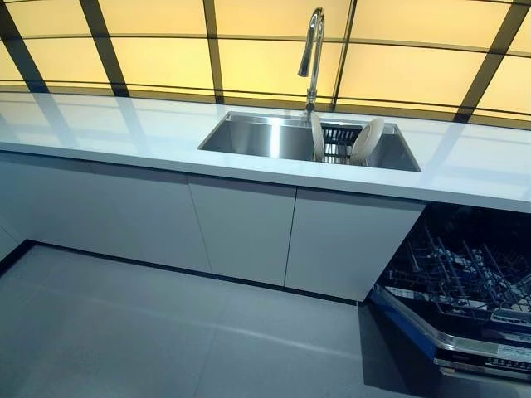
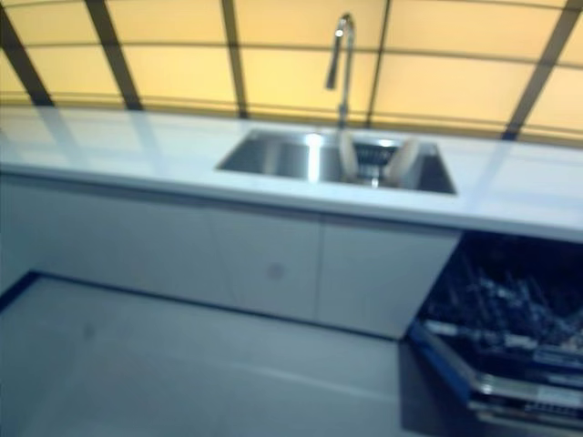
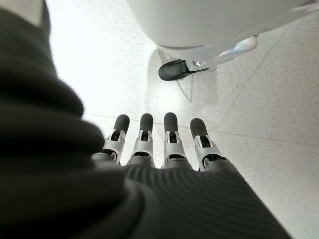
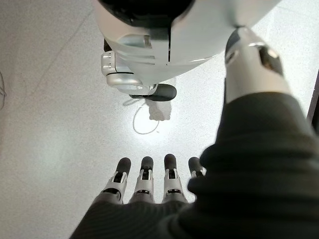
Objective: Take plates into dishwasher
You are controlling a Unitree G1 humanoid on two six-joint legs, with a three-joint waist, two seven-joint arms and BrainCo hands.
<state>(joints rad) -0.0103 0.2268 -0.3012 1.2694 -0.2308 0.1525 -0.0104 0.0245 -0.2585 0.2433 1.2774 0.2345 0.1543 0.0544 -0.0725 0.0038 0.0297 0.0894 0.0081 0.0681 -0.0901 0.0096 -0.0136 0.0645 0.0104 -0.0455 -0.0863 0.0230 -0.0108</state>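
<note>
Two pale plates stand on edge in a dark rack in the steel sink (image 1: 249, 137): one thin, seen edge-on (image 1: 317, 137), and one leaning to its right (image 1: 367, 139). The dishwasher (image 1: 465, 344) is at the lower right with its door down and its wire rack (image 1: 465, 278) pulled out, no plates visible in it. Neither hand shows in the eye views. In its wrist view my left hand (image 3: 144, 144) hangs over the floor with straight fingers and holds nothing. My right hand (image 4: 144, 181) hangs the same way, fingers straight, thumb (image 4: 254, 64) apart, holding nothing.
A white counter (image 1: 108, 124) runs across the view, with a tall chrome faucet (image 1: 312, 50) behind the sink. White cabinet doors (image 1: 241, 232) stand below it. Grey floor (image 1: 166, 332) stretches in front, and yellow panels with dark frames line the back.
</note>
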